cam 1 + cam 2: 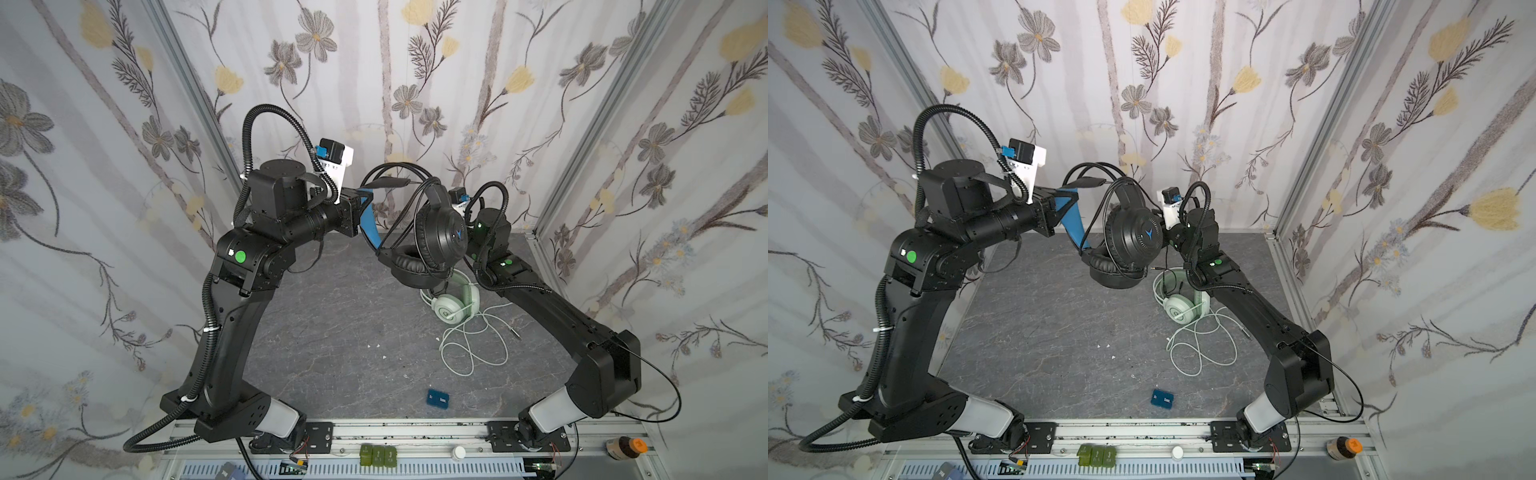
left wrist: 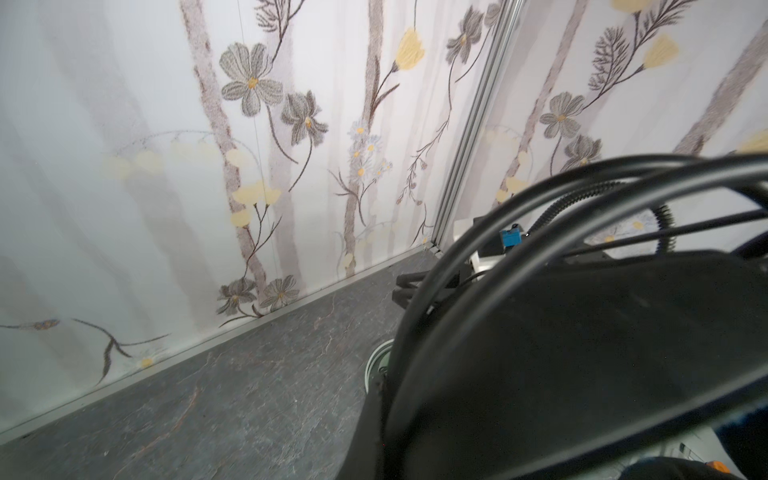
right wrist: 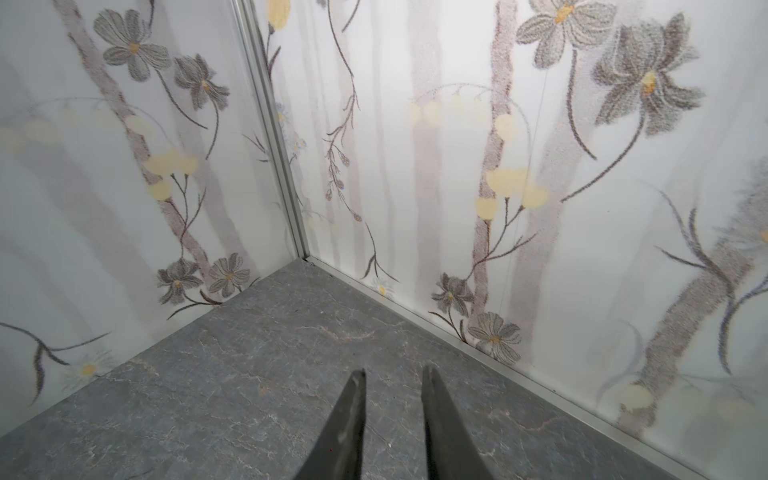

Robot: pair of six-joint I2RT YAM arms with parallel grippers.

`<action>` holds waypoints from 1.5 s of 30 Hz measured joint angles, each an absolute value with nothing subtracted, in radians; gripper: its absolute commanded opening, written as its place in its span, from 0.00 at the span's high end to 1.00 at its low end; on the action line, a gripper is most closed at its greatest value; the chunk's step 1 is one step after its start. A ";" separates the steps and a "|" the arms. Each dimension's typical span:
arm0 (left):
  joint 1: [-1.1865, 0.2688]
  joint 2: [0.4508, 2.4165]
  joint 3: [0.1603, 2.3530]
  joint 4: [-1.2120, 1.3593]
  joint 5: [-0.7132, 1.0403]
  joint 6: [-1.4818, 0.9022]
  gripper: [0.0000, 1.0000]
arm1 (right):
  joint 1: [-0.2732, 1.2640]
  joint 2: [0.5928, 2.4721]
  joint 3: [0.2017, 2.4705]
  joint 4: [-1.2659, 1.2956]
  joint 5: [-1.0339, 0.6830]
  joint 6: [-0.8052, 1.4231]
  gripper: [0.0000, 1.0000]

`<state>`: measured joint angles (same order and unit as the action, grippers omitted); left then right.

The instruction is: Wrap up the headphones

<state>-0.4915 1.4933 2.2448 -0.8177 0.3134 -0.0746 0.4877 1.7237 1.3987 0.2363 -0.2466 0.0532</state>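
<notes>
Right wrist view shows right gripper (image 3: 393, 374) fingers spread, empty; left gripper (image 1: 365, 199) pinches black headset (image 1: 442, 239) by its headband, hanging above mint headset (image 1: 451, 307).

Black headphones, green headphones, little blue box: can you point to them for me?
Black headphones (image 1: 442, 240): a top view, on the round outer earcup.
Green headphones (image 1: 448, 311): a top view, on its front earcup.
Blue box (image 1: 438, 399): a top view, on its top face.

White wall panels (image 1: 415, 62) printed with grey and yellow flowers on dark stems enclose the space on three sides, joined at the back corners by slim aluminium posts (image 1: 192, 83). The dark grey, marble-veined tabletop (image 1: 332, 332) meets an aluminium rail (image 1: 415, 430) along its near edge. The light is soft and even.
</notes>
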 measured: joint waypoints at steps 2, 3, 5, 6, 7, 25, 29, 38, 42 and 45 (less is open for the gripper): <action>-0.492 1.509 2.272 -0.803 0.328 -0.096 1.00 | 0.500 1.743 1.423 0.252 -0.268 0.064 0.65; -0.492 1.512 2.278 -0.795 0.334 -0.108 1.00 | 0.506 1.750 1.432 0.260 -0.278 0.067 0.65; -0.492 1.521 2.289 -0.772 0.343 -0.135 1.00 | 0.521 1.765 1.453 0.277 -0.291 0.073 0.65; -0.492 1.528 2.298 -0.759 0.347 -0.149 1.00 | 0.527 1.771 1.460 0.283 -0.296 0.078 0.65; -0.492 1.538 2.312 -0.744 0.350 -0.165 1.00 | 0.536 1.779 1.470 0.288 -0.307 0.079 0.65; -0.491 1.641 2.457 -0.578 0.138 -0.334 1.00 | 0.619 1.815 1.321 0.393 -0.437 0.191 0.95; -0.490 1.637 2.420 -0.542 0.079 -0.361 1.00 | 0.628 1.809 1.265 0.403 -0.450 0.194 1.00; -0.486 1.629 2.303 -0.506 -0.110 -0.468 1.00 | 0.674 1.754 1.176 0.353 -0.414 0.171 1.00; -0.487 1.641 2.296 -0.505 -0.179 -0.489 1.00 | 0.701 1.728 1.167 0.299 -0.366 0.127 1.00; -0.487 1.653 2.280 -0.506 -0.241 -0.505 1.00 | 0.729 1.707 1.166 0.243 -0.323 0.088 1.00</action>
